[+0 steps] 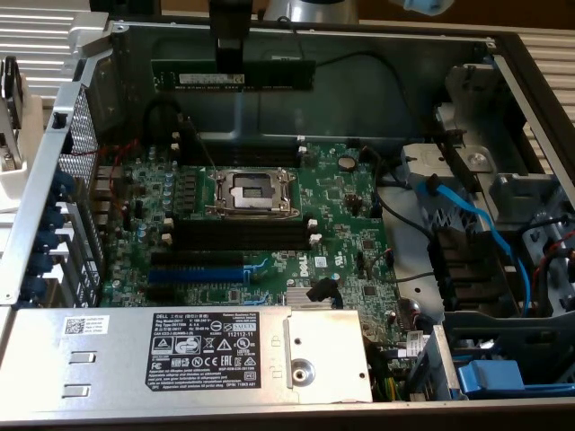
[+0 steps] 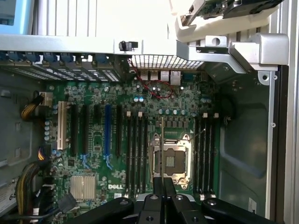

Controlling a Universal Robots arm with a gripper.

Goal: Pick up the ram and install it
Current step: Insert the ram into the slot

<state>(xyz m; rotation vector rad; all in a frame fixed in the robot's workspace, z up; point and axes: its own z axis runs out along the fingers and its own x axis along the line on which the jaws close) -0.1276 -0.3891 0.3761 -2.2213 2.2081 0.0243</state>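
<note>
light: bright, even | glare: washed-out white area, wrist view | shadows: soft

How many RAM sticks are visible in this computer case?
1. The ram is gripped by the end effector, raised over the motherboard near the top of the exterior view. The black memory slots beside the processor socket look empty.

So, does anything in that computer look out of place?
Only the ram, which hangs level in the air above the motherboard, pinched by the gripper rather than seated in the black slots. The processor socket also sits bare, with no cooler over it. Nothing looks spilled or broken.
</note>
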